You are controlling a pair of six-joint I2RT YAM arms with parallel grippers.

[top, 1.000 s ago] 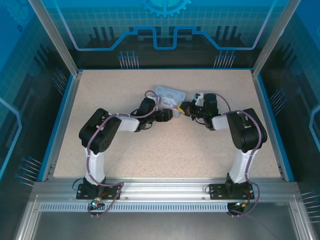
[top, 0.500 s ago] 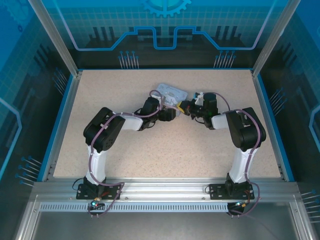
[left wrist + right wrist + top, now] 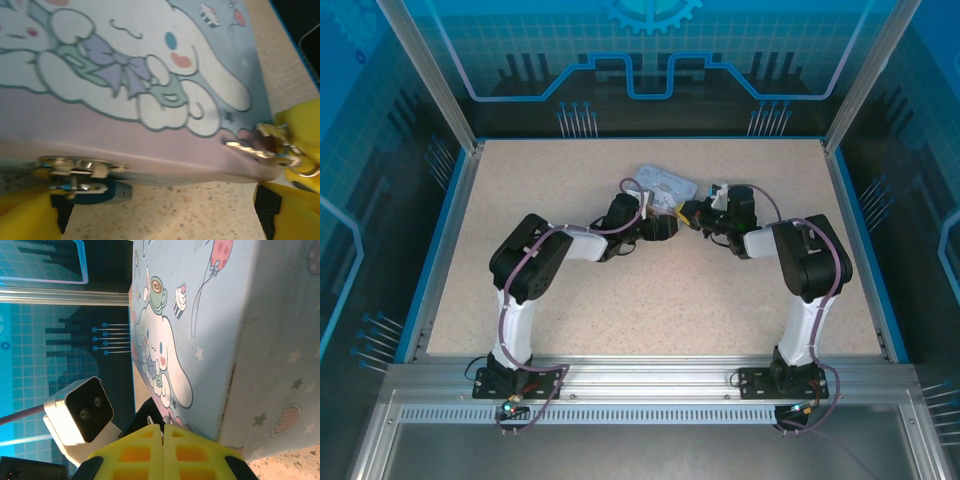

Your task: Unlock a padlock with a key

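In the left wrist view the padlock [image 3: 92, 192], a small dark teal body with shiny metal above it, hangs at the front edge of the cartoon-printed tin [image 3: 150, 75], just inside the left yellow finger [image 3: 25, 220]. My left gripper [image 3: 160, 225] is open, with bare table between its fingers. The right gripper [image 3: 163, 432] is shut, its yellow fingers [image 3: 300, 122] holding the key [image 3: 247, 149], whose silvery tip touches the tin's corner. From above, the left gripper [image 3: 663, 226] and right gripper [image 3: 686, 214] meet at the tin [image 3: 663, 183].
The speckled table [image 3: 650, 290] is ringed by a blue rim and dark and blue printed walls. A key ring [image 3: 306, 172] dangles below the right fingers. The left arm's white wrist camera [image 3: 80, 415] sits close to the right gripper. Open table lies in front of both arms.
The left arm has pushed forward and to the right, bringing its gripper closer to the tin and the right gripper. The right arm has hardly moved.
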